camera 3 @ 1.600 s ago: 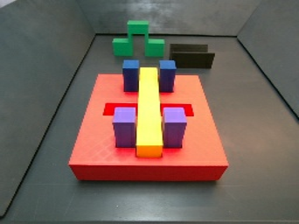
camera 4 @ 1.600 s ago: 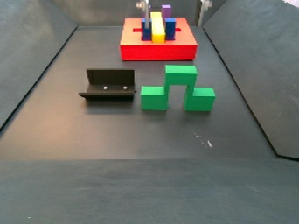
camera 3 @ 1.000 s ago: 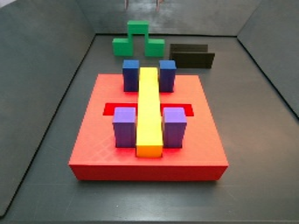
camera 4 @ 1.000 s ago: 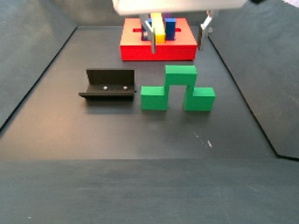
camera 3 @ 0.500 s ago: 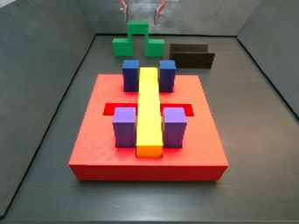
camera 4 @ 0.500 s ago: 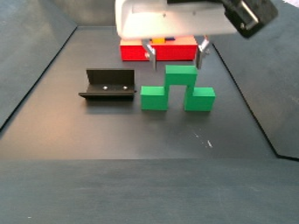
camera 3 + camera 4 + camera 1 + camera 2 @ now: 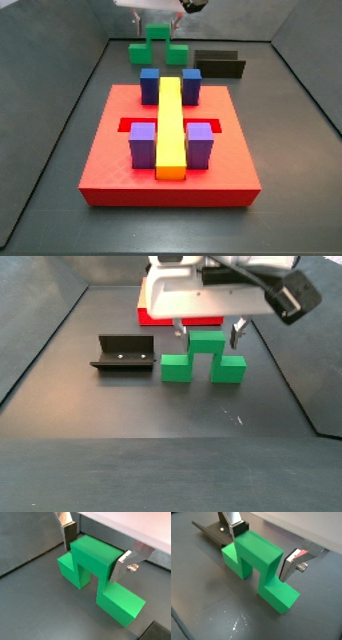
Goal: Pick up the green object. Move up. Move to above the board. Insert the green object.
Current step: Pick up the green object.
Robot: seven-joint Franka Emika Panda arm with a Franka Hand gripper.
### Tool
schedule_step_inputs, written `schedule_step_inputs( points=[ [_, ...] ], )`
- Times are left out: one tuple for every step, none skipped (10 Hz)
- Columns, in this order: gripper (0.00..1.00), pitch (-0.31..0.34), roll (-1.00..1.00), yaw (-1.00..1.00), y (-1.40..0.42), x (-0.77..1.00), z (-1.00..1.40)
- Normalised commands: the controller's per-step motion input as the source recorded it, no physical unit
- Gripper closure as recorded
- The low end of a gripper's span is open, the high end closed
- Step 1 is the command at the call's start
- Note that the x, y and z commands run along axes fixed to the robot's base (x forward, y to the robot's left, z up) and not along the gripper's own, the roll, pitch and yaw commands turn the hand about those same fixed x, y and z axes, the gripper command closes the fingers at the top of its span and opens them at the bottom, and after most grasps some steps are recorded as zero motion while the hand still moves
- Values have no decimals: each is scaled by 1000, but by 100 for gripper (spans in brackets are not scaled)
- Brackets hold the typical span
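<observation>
Wrist views: gripper [image 7: 95, 548] spread, unclenched, straddling raised middle cube of solid green stepped block [image 7: 93, 556] on grey desk beside black fixture [image 7: 123, 354] | rigid, likely light, smooth-sided; pinch middle cube's flat faces squarely.

You are looking at a gripper [image 7: 97, 549] with two flat silver finger plates [image 7: 290, 565], each showing a dark pad on its inner face. A round silver screw is sitting on one finger [image 7: 133, 567]. Its body is showing as a pale pinkish-white block in both wrist views, white with a black part in a side view [image 7: 210, 326].
</observation>
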Motion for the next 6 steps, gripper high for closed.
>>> schedule_step_inputs(
  points=[
    [0, 0, -26, 0, 0, 0, -40],
    [0, 16, -10, 0, 0, -26, -94],
    [0, 7, 0, 0, 0, -51, -123],
    [0, 7, 0, 0, 0, -23, -94],
    [100, 0, 0, 0, 0, 0, 0],
    [100, 0, 0, 0, 0, 0, 0]
  ],
)
